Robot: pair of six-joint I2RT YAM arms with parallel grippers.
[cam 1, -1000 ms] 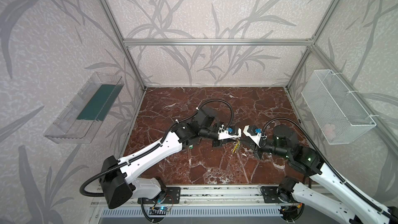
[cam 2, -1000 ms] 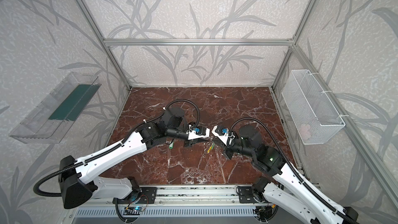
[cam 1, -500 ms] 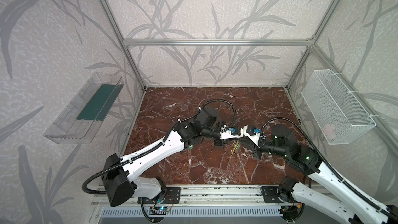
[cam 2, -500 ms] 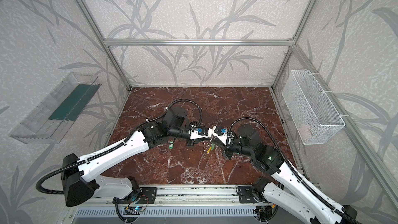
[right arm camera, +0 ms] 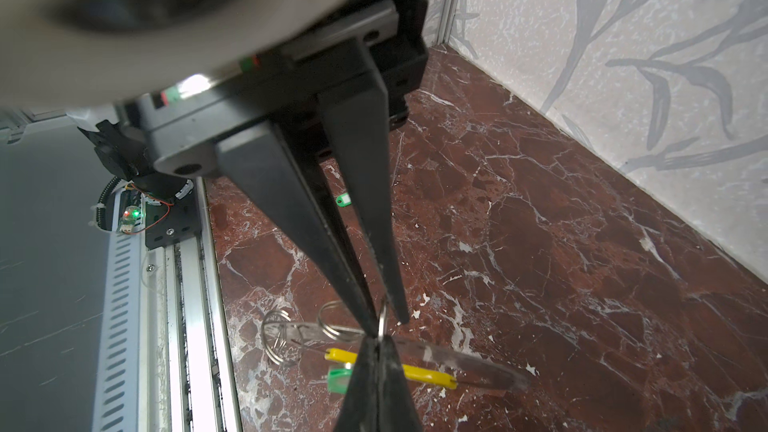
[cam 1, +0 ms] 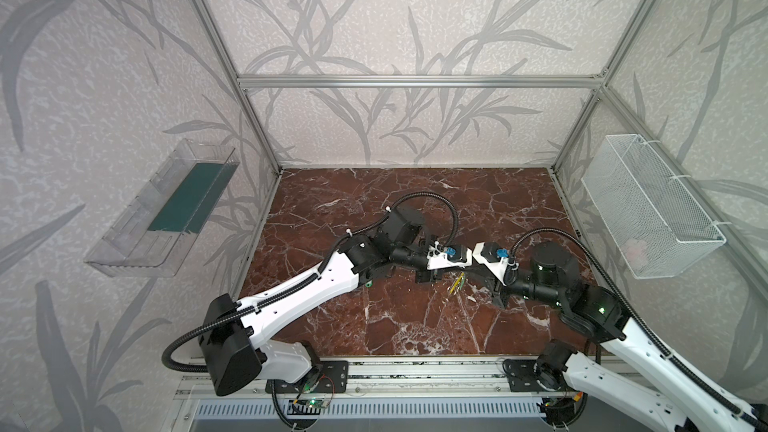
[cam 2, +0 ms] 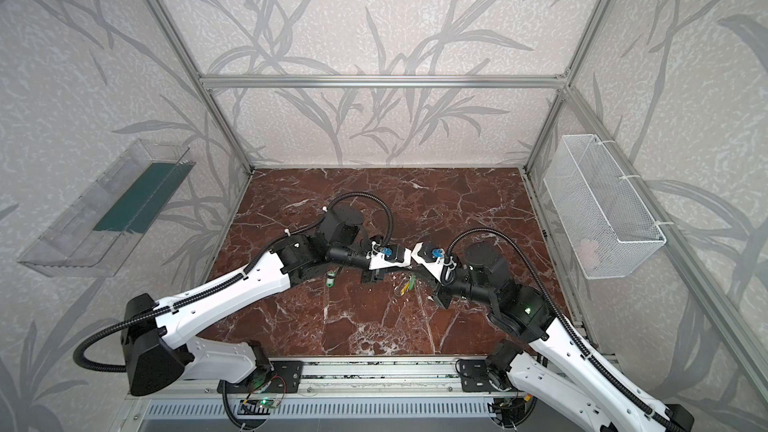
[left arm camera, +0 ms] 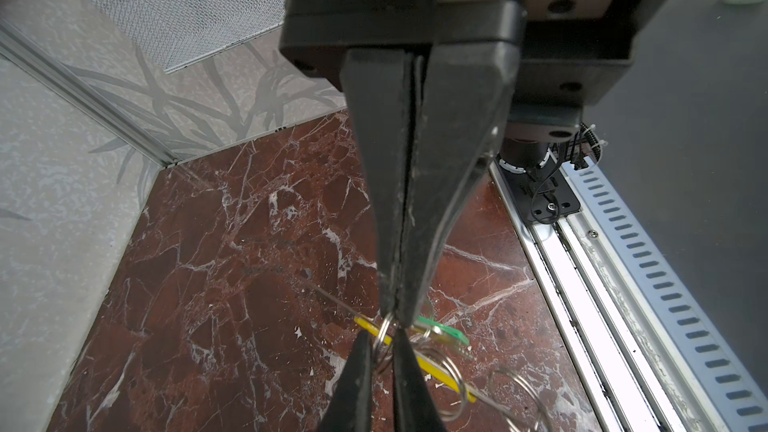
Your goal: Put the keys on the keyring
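**Step in hand: both arms converge on one small wire split ring [right arm camera: 382,317] above the keyring.**
The right gripper [right arm camera: 377,339] has its fingers clenched, apparently on that ring. The left gripper [left arm camera: 384,336] fingers stand narrowly apart on either side of it, not visibly clamping. The large flat grey metal keyring with yellow curved sleeve [right arm camera: 424,375] hangs beneath, apparently clear of the red-brown marble tabletop [right arm camera: 540,243]. One green-tagged metal key [right arm camera: 338,380] is just beside the sleeve, and the other green-tagged key [cam 2: 330,282] lies well apart. Next, the left fingers likely need to finish the pinch without twisting the ring.
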